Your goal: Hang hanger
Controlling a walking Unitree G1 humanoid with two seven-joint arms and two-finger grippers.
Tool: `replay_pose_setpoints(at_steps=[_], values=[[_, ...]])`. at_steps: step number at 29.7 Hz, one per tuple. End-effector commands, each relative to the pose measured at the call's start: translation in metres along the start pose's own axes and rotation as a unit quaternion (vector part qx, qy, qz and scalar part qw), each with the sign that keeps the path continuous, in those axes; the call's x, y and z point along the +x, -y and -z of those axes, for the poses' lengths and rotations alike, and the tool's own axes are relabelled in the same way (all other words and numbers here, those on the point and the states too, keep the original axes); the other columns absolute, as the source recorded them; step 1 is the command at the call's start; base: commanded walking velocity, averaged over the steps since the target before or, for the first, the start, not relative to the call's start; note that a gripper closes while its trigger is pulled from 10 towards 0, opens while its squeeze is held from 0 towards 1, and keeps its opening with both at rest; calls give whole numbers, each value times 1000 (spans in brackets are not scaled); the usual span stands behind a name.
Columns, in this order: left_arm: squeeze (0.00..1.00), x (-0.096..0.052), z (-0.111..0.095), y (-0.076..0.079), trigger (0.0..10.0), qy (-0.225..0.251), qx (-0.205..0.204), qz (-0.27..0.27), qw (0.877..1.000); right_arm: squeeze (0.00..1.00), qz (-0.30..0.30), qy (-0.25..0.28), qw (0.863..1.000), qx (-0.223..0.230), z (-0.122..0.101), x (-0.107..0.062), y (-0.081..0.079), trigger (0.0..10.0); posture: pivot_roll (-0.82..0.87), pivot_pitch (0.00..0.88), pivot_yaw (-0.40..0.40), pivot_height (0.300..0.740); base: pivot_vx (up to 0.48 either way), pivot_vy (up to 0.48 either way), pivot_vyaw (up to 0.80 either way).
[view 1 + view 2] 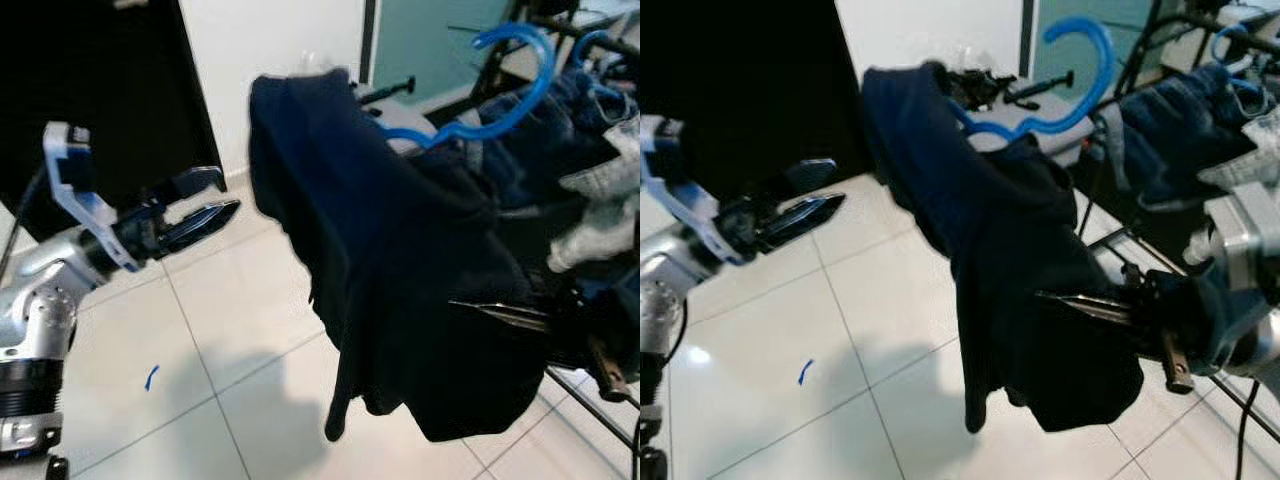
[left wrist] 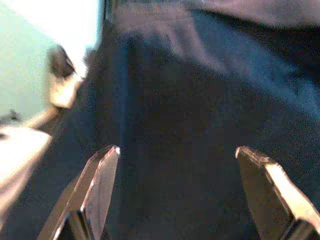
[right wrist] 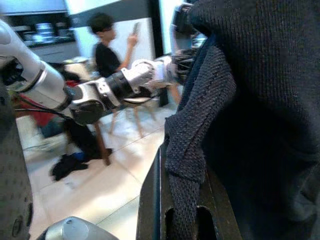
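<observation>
— Right gripper [image 1: 1080,302] first: nearest the head camera, at about 4 o'clock in the right eye view. State?

— Long black fingers pressed together on the dark navy garment [image 1: 1020,290]. The right wrist view confirms it: knit fabric is pinched between the fingers [image 3: 152,200] and bulges past them.

— And the garment itself?

— Draped over a blue hanger [image 1: 1065,95], held up in the air above the white tiled floor [image 1: 840,330]. The hanger's hook rises at 1 o'clock, open and free of any rail. Cloth hangs down towards 6 o'clock.

— Left gripper [image 1: 215,205]?

— At 9 o'clock, fingers spread apart, tips aimed at the garment's left edge, near it but not touching. Its wrist view shows both fingertips [image 2: 102,170] wide, with dark cloth between and beyond them.

— Surroundings?

— Drying rack [image 1: 590,120] at 2 o'clock, carrying other clothes and a second blue hanger [image 1: 600,60]. A small blue mark [image 1: 151,377] lies on the floor at 7 o'clock. A person [image 3: 102,47] sits in the background of the right wrist view.
</observation>
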State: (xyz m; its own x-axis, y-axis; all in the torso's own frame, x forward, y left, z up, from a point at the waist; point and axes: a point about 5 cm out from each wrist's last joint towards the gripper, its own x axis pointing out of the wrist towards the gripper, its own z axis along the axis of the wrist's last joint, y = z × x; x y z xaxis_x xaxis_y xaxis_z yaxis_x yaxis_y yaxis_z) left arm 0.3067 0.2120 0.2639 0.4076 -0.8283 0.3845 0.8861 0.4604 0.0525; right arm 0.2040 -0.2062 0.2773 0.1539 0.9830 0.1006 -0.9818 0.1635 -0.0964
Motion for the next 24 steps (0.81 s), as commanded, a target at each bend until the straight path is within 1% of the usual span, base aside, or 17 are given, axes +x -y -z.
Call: replay_pose_setpoints(at_steps=[1, 7, 10, 11, 14, 18, 21, 24], values=[[0, -4, 1, -3, 10000, -6, 7, -12, 1000, 0, -39, 7, 999, -10, -5, 7, -7, 10000, -58, 129, 20, 740, 0, 0, 800], [0, -6, 5, -3, 10000, -13, 14, -18, 1000, 0, -61, 1, 998, -3, -4, 12, -5, 10000, -49, 129, 13, 740, 0, 0, 800], [0, -8, 5, -6, 10000, -19, 31, -33, 999, 0, -64, 0, 998, -2, -4, 13, -4, 10000, -47, 129, 11, 740, 0, 0, 800], [0, -8, 5, -6, 10000, -19, 31, -33, 999, 0, -64, 0, 998, -2, -4, 13, -4, 10000, -47, 129, 11, 740, 0, 0, 800], [0, -18, 0, -13, 10000, -32, 57, -60, 996, 0, -66, -1, 998, -2, -6, 12, -5, 10000, -48, 129, 15, 740, 0, 0, 800], [0, -20, -2, -15, 10000, -34, 61, -65, 995, 0, -67, -2, 998, -3, -6, 11, -6, 10000, -48, 129, 15, 740, 0, 0, 800], [0, -32, -13, -19, 10000, -35, 76, -78, 993, 0, -64, -7, 998, -4, -7, 9, -6, 10000, -48, 124, 16, 740, 0, 0, 800], [0, -34, -16, -20, 10000, -35, 79, -79, 993, 0, -64, -8, 998, -5, -7, 8, -6, 10000, -48, 124, 16, 740, 0, 0, 800]])
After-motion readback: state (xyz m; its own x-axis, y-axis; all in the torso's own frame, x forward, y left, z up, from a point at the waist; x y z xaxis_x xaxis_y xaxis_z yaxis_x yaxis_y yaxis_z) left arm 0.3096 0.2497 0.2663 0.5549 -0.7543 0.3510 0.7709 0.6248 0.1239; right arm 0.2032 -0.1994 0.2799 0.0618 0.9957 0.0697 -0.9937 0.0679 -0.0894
